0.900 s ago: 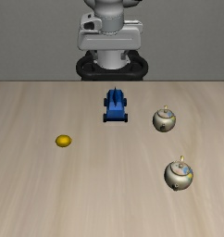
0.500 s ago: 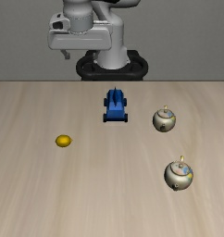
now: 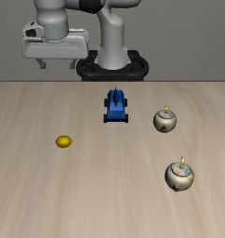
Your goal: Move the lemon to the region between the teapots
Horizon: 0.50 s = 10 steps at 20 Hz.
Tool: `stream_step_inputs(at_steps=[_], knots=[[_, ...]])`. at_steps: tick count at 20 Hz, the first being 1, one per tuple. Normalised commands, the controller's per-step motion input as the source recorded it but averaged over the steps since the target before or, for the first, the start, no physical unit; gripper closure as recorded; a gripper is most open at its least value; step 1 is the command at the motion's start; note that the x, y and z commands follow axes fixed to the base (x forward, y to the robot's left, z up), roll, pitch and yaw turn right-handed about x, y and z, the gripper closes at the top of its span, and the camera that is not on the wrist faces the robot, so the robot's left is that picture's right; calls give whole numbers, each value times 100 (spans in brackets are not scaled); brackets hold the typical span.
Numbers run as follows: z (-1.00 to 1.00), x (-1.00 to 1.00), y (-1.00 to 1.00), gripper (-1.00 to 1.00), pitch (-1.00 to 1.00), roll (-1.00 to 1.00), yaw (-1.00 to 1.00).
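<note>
A small yellow lemon (image 3: 64, 141) lies on the wooden table (image 3: 31, 195) toward the exterior view's left. Two round grey teapots stand on the exterior view's right: one (image 3: 165, 119) farther back, the other (image 3: 180, 175) nearer the front, with a bare gap of table between them. My gripper (image 3: 55, 62) hangs high above the table's back edge, left of the robot base and well above and behind the lemon. Its fingers point down, stand apart, and hold nothing.
A blue toy car (image 3: 115, 106) sits in the middle of the table, between the lemon's side and the teapots. The black robot base (image 3: 112, 68) stands behind the table's back edge.
The arm has swung steadily toward the exterior view's left, carrying the gripper from above the base to the upper left. The lemon, car and teapots have not moved.
</note>
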Motion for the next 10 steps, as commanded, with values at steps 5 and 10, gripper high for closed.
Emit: stream_step_inputs(at_steps=[5,10], knots=[[0,100,0,-100,0,0,0],[-60,20,20,-100,0,0,0]])
